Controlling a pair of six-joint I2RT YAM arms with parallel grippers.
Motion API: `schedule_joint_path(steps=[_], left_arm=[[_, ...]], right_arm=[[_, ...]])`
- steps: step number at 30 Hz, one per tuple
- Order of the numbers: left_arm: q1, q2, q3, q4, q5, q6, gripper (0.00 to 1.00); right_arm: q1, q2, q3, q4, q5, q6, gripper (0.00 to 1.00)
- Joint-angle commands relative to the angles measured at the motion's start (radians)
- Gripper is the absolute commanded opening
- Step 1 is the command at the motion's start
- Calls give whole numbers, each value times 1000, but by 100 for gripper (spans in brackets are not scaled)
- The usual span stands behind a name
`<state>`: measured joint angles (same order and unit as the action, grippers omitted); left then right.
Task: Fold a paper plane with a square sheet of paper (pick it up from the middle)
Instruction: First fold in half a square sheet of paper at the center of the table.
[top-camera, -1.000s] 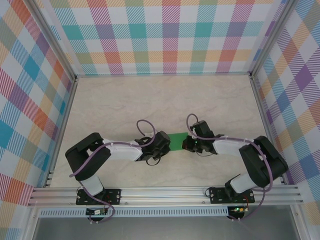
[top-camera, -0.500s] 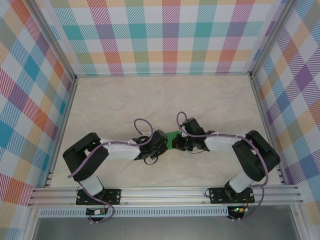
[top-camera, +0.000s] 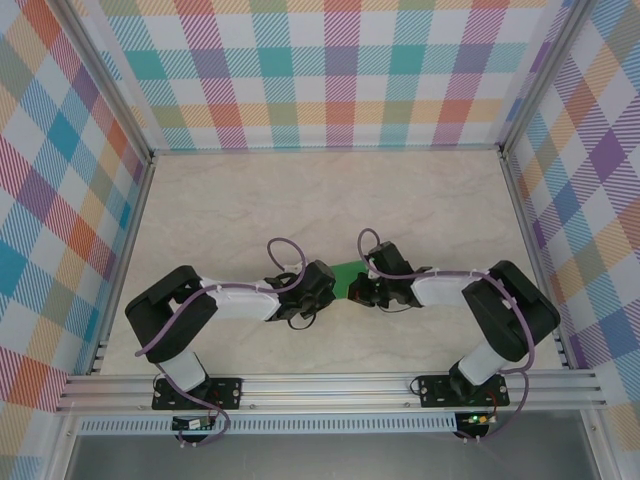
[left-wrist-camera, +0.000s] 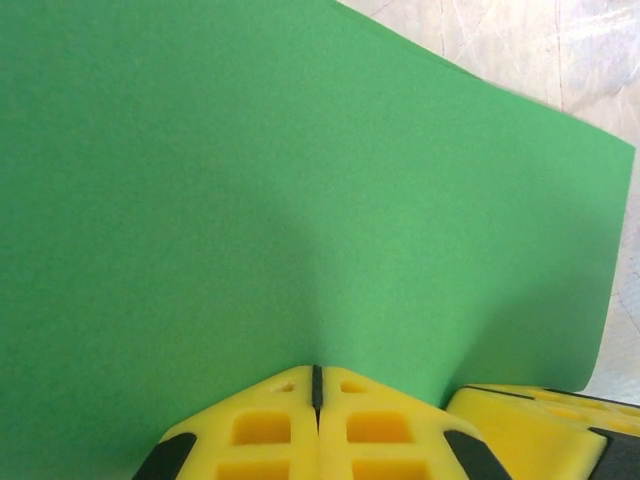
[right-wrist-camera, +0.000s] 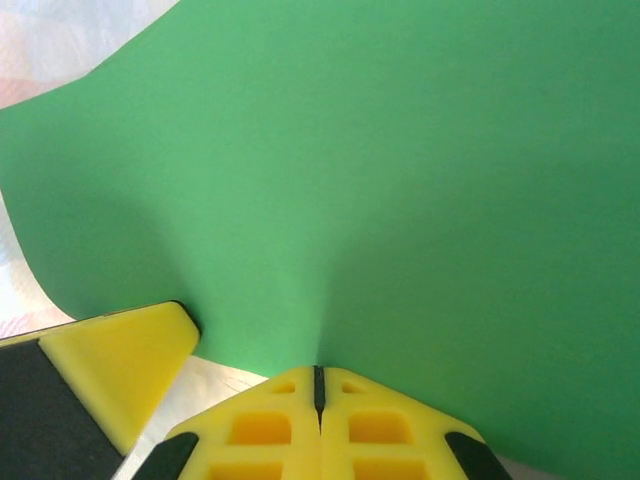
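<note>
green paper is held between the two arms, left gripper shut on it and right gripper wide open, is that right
Not the last part: the right gripper is shut on the green paper too, clamped on its edge, as the right wrist view shows. The left gripper is indeed shut on it.

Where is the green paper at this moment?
In the top view the paper is mid-table, nearer the front edge, spanning the gap between the two arms. The left gripper and the right gripper are each shut on one edge of it.
</note>
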<state>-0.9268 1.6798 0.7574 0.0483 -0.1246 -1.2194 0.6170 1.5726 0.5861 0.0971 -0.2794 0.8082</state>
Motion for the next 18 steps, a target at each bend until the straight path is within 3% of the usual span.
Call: schedule_joint_path(steps=[1,5,10,18], left_arm=[[13,50,-69,-154,-13,-14,0],[14,46,-75,-147,-10,-10,0],[13,40,-72,-137,1,-2,0],[13,60,-57,-133,12,-2,0]], right_arm=[[-66,-32,-84,-125,133,22,0],[-114,-115,-106,-163,144,21,0],[-91,-199,-42,-164,70,-20,0],[25,-39,105,-80,20,3,0]])
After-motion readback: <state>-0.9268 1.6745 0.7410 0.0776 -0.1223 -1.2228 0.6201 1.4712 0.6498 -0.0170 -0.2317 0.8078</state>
